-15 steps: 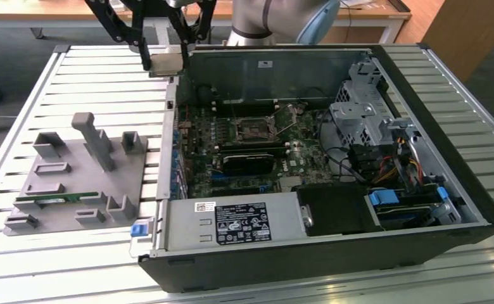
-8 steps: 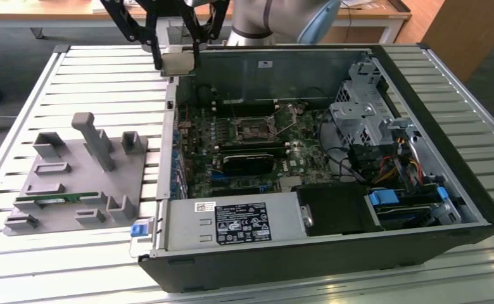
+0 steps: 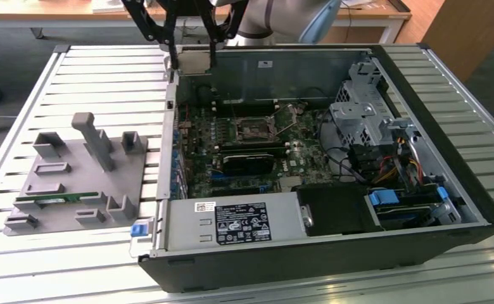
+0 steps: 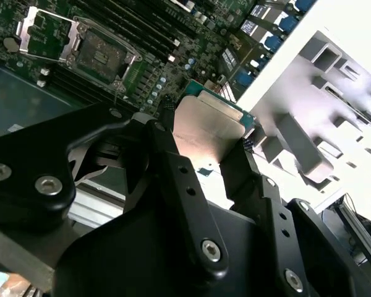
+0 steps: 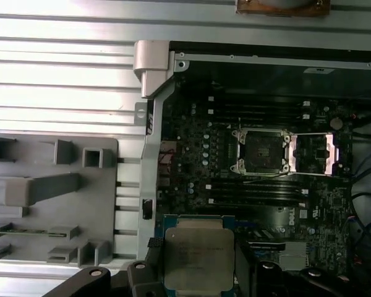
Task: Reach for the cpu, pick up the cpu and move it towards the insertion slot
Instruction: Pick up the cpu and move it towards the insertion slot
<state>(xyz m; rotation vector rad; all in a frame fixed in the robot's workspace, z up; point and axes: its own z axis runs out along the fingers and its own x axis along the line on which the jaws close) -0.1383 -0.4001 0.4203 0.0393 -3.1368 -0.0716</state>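
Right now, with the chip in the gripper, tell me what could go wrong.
1. The gripper holds the cpu by its edges alone, so it may slip or tilt.
2. It hangs near the case wall, where a low move could clip the edge.
3. The insertion slot is small and framed in metal, so a skewed chip might snag.

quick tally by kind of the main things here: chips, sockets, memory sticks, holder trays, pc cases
cpu, held in the end effector: 1
insertion slot: 1
green memory stick: 1
grey holder tray: 1
open pc case: 1
Total: 5
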